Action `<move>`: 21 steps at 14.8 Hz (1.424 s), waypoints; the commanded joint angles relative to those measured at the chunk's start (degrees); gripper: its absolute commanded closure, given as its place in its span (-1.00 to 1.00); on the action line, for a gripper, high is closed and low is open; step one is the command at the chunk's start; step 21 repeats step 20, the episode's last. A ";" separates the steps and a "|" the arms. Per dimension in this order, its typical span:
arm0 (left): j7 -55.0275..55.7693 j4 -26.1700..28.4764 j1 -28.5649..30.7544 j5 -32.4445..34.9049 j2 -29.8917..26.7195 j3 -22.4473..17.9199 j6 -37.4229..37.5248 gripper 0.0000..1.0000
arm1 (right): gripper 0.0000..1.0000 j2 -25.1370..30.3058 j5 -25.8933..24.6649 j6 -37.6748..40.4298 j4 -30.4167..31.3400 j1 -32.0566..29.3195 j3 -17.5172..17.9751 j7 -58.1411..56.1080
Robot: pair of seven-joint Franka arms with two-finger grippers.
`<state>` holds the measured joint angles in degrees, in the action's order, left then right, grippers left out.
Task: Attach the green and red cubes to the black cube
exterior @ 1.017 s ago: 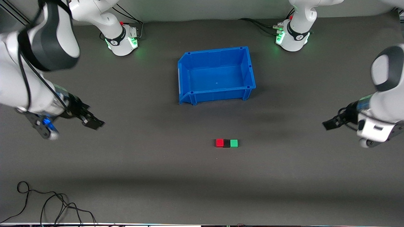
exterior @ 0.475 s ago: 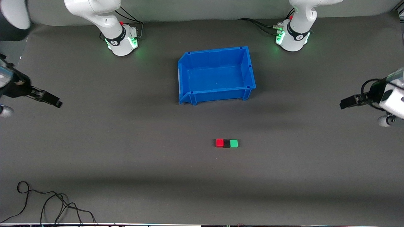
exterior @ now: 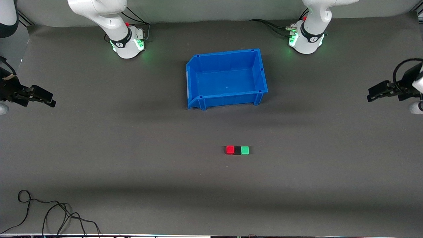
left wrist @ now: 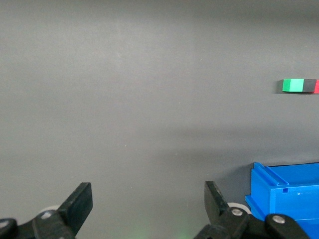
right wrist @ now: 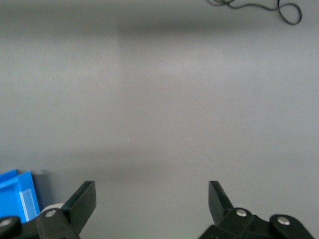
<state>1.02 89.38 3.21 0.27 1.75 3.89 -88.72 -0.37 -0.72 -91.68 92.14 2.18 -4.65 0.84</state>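
From my station I see the three cubes sitting in one row on the grey desk [exterior: 132, 165], nearer to the front camera than the blue bin [exterior: 226, 78] and well apart from it. The black cube [exterior: 237, 150] is in the middle, with the red cube [exterior: 230, 149] touching it on the side toward the right arm's end of the desk and the green cube [exterior: 245, 150] touching it on the side toward the left arm's end. All three lie flat on the desk.

My left tool [exterior: 376, 92] hangs over the desk well out from the bin, toward the left arm's end, and its wrist view shows its fingers [left wrist: 79, 204] spread wide apart with nothing between them. My right tool [exterior: 44, 98] hangs over the desk well out from the bin at the right arm's end, fingers [right wrist: 82, 201] likewise wide apart and holding nothing.

A loose black cable [exterior: 49, 215] lies on the desk, nearer the front camera than the bin.
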 commanded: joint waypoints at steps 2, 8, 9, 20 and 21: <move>-0.76 7.20 -2.25 1.23 -4.56 -0.46 -2.94 -1.00 | -1.00 0.37 -0.52 1.42 0.23 -0.16 0.61 -1.19; -1.11 6.16 -1.55 1.23 -3.95 -0.81 -2.51 -1.00 | -1.00 0.37 0.27 1.16 0.14 -0.07 0.79 -1.10; -0.93 6.15 -1.63 1.31 -3.77 -0.73 -2.51 -1.00 | -1.00 0.29 1.49 0.98 0.06 -0.16 0.79 -1.19; -0.93 6.24 -0.66 1.31 -3.33 -0.81 -3.22 -1.00 | -1.00 -0.07 2.74 1.42 -0.74 -0.16 0.70 -1.10; -0.93 6.24 -0.66 1.31 -3.33 -0.81 -3.22 -1.00 | -1.00 -0.07 2.74 1.42 -0.74 -0.16 0.70 -1.10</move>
